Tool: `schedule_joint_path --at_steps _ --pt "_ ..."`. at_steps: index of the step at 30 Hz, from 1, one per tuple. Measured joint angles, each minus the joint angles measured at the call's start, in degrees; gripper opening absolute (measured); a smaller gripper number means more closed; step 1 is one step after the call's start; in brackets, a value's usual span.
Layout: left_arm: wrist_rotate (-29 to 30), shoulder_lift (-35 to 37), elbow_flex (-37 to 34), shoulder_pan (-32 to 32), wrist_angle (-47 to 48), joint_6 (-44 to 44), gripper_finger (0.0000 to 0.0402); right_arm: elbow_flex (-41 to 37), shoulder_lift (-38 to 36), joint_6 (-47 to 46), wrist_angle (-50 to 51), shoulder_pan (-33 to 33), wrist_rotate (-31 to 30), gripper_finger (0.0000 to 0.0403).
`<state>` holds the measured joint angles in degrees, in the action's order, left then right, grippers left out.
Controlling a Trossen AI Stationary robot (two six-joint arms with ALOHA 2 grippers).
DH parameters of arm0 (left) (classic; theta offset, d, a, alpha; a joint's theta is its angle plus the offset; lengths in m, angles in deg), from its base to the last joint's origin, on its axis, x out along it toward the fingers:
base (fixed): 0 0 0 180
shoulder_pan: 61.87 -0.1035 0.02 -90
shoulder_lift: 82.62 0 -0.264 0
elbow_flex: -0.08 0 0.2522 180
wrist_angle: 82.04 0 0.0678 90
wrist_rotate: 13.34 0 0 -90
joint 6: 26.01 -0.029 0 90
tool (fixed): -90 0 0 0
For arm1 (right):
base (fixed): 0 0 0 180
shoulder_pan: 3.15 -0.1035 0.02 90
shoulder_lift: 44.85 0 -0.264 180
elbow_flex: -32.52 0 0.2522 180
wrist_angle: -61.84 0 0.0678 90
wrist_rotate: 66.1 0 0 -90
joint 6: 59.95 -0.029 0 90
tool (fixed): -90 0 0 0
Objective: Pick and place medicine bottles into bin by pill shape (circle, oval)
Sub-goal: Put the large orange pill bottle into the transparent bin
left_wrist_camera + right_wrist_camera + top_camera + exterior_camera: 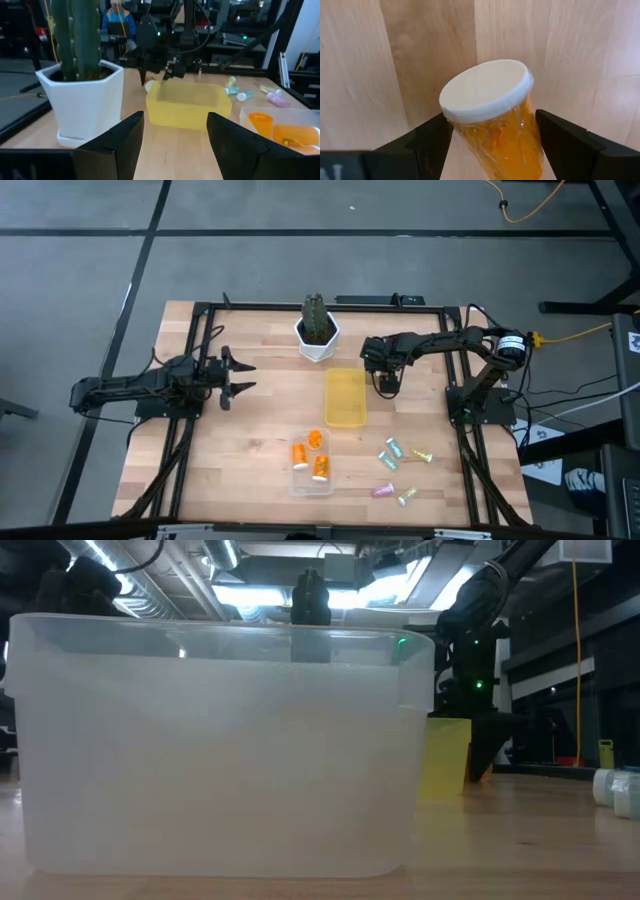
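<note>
Straddling an orange bottle (495, 125) lying on bare wood just right of the yellow bin (345, 397), the right gripper (492, 137) has its jaws spread, not yet gripping. Next, I'd judge: close squarely on the slick translucent cylinder below its smooth white cap. Left gripper (238, 376) waits open at table-left.

even, soft light on table (250, 430) from above, faint shadows only. low view dim, backlit by ceiling strip lights (250, 595), glare up top, clear bin (210, 750) hazy. left wrist fingers (115, 145) blurred. bottle (495, 120) sharp, well lit.
</note>
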<state>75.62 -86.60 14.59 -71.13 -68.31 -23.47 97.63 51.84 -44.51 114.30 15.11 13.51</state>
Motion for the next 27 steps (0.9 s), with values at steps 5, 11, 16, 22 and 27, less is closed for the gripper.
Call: schedule_joint_path --at_steps 5,11,16,22,27 --pt "0.1 0.0 -0.3 0.0 -0.7 -0.1 0.0212 0.0 0.0 -0.2 0.0 0.0 0.0 0.0284" --pt "0.3 -0.1 -0.3 0.0 -0.6 -1.5 0.0212 0.0 0.0 -0.1 0.0 0.0 0.0 0.0281" --pt "0.5 -0.1 -0.3 0.0 -0.6 -1.6 0.0212 0.0 0.0 -0.2 0.2 -0.1 0.0 0.0241" --pt "0.5 -0.1 -0.3 0.0 -0.6 -1.6 0.0212 4.9 -0.6 -6.4 10.1 -0.2 -8.6 0.0173" --pt "0.6 -0.1 -0.3 0.0 -0.6 -1.7 0.0212 13.7 -3.6 -14.9 20.9 -2.0 -12.9 0.0163"
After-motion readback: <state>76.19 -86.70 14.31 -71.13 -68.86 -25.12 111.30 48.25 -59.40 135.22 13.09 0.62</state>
